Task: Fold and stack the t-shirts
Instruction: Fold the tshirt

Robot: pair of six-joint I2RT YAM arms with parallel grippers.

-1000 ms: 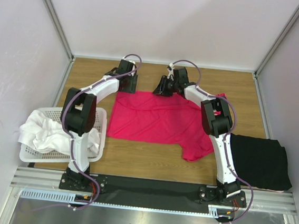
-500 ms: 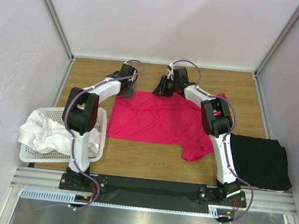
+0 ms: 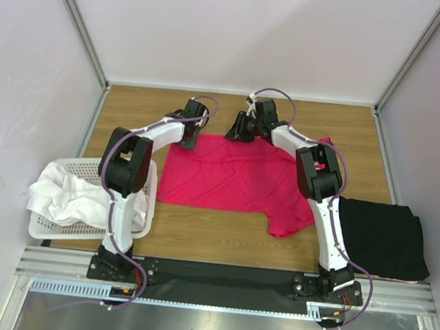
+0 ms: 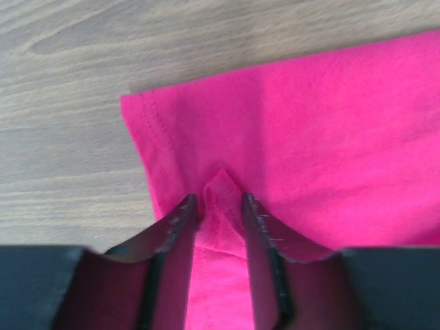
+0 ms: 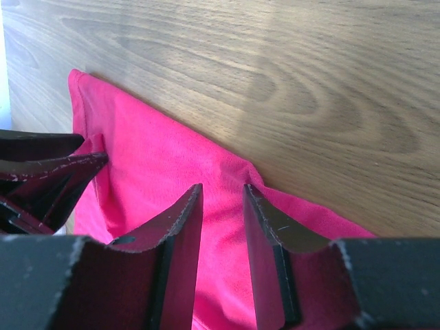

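Observation:
The crimson-pink t-shirt (image 3: 234,178) lies spread flat in the middle of the wooden table, one sleeve toward the front right. My left gripper (image 3: 190,135) is at its far left corner; in the left wrist view a raised fold of pink t-shirt (image 4: 330,137) stands between the closing jaws of the left gripper (image 4: 218,199). My right gripper (image 3: 235,131) sits on the far edge near the middle, and the right gripper (image 5: 221,189) is part open at the puckered hem of the pink t-shirt (image 5: 151,179). A black t-shirt (image 3: 381,235) lies folded at the right. White t-shirts (image 3: 65,193) fill the basket.
The white perforated basket (image 3: 150,175) stands at the front left beside the left arm's base. Bare wood table (image 3: 212,242) shows in front of the pink shirt. Grey walls and metal frame posts enclose the table on three sides.
The left gripper has moved down onto the pink shirt's corner and its jaws have narrowed around a fold. The right arm has stayed still.

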